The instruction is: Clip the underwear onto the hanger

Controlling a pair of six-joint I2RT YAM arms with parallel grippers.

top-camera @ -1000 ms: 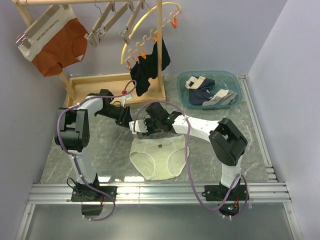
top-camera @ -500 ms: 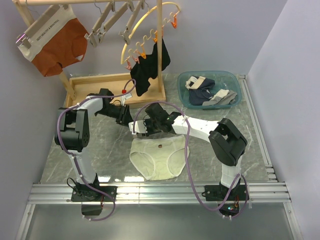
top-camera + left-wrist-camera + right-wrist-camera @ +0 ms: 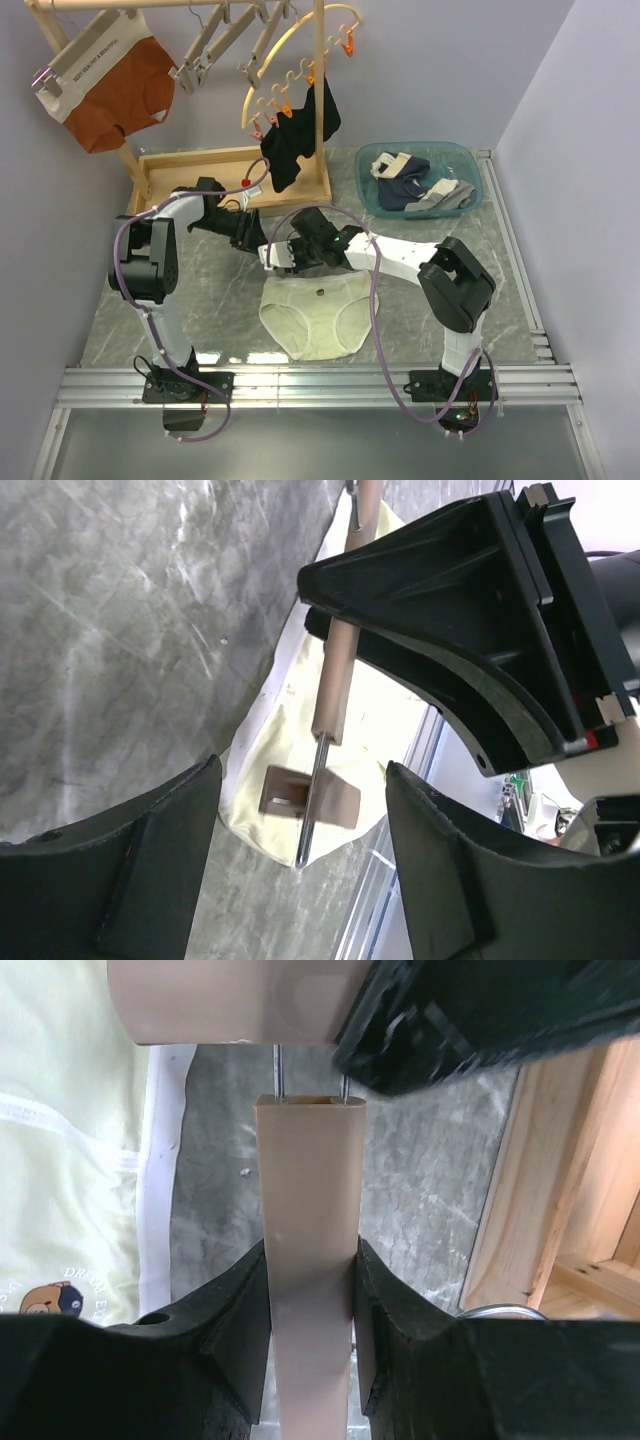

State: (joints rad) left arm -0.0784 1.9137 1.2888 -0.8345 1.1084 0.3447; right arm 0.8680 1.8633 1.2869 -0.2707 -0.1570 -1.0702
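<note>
Grey marbled desk (image 3: 180,300) carries the pale cream-yellow briefs (image 3: 315,312) flat, waistband farthest from the bases. Over that edge the right end effector (image 3: 309,1260) clamps the light-wood bar hanger (image 3: 335,670), its long axis seemingly along the waistband. The left end effector (image 3: 302,775), spread wide, straddles the brown end clip (image 3: 338,802).

Two robot arms, the left arm (image 3: 150,265) and right arm (image 3: 450,285), work among one underwear (image 3: 313,312), one rust-orange briefs (image 3: 120,90) and one black garment (image 3: 295,135). Also pictured: one teal basin (image 3: 430,146), one wooden tray (image 3: 195,156) and one hanger (image 3: 338,650), with seemingly three more hangers (image 3: 225,45) overhead.
</note>
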